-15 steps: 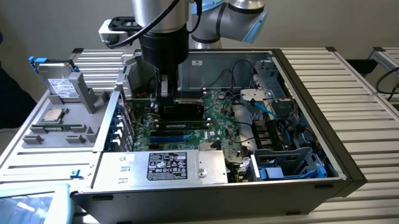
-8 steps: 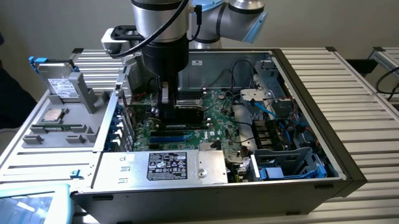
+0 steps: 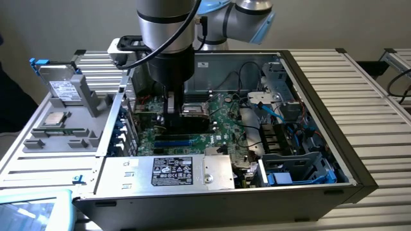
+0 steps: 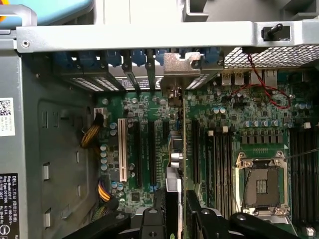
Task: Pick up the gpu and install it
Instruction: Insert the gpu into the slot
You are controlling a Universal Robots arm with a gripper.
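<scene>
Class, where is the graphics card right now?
In the wrist view the graphics card stands edge-on in the pincer, over the slots of the green board, its silver bracket by the case wall.

Read "DELL" in white at one end of a black maker's label [image 4: 7, 199] on the grey case wall [image 4: 55, 149]; could not make out the smaller lines printed after it; found a white sticker [image 4: 6, 117] with a square code and tiny unreadable print near it on the same wall; noted a black rating label [image 3: 171, 172] on the silver power-supply cover [image 3: 125, 175], white marks and symbols, none legible; saw a white label [image 3: 62, 90] on the drive [image 3: 55, 72], unreadable.
</scene>
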